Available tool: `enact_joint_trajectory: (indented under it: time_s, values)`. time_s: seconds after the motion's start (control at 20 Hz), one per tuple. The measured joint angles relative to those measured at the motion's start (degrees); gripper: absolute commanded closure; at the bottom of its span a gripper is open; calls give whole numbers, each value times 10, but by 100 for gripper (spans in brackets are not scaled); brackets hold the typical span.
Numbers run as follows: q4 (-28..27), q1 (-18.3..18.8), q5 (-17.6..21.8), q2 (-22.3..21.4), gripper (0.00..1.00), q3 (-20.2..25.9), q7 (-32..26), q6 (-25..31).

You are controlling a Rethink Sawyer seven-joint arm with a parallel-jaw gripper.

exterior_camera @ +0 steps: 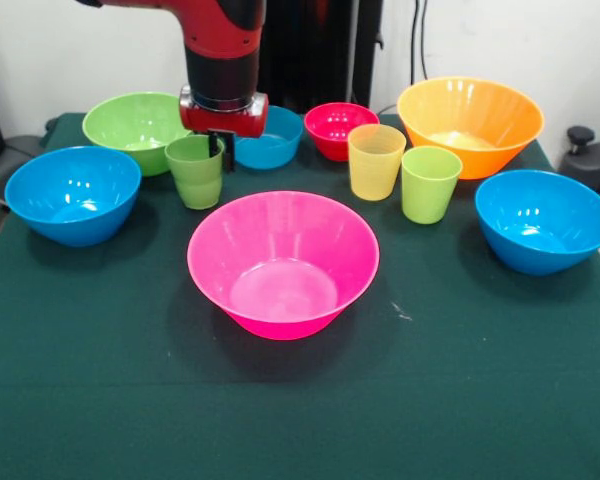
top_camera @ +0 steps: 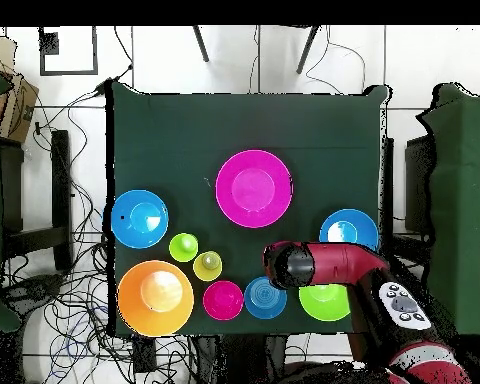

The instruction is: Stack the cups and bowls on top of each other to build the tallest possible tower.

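Pink bowl (exterior_camera: 283, 262) sits empty as tower base — the end effector (exterior_camera: 218, 152) just behind it straddles a green cup's (exterior_camera: 194, 173) rim; grip unclear.

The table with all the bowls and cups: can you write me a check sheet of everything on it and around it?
Surface: green cloth, flat, covers the table.
Job's things: pink bowl upright in the middle, empty. Two medium blue bowls, green bowl, orange bowl, small blue bowl and red bowl, all upright and separate. Yellow cup and lime cup stand side by side. Nothing stacked yet.
Clutter: nothing seen.
Tool: tool down at the rim of a green cup; open or shut cannot be told.
Cables: many loose cables on the floor beside the table.
Surroundings: cardboard box and white wall.
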State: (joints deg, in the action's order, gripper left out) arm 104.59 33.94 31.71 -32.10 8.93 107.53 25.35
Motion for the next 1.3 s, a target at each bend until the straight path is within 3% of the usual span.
enact_joint_trajectory:
  time_s: [0.2, 0.5, 1.05, 1.3]
  values:
    - [3, 0, 0, -12, 100, 1, 0, -1]
    - [22, -9, -4, -73, 100, 1, 0, 11]
    - [29, -59, -44, -188, 100, 1, 0, 112]
    - [30, -81, -63, -201, 100, 1, 0, 114]
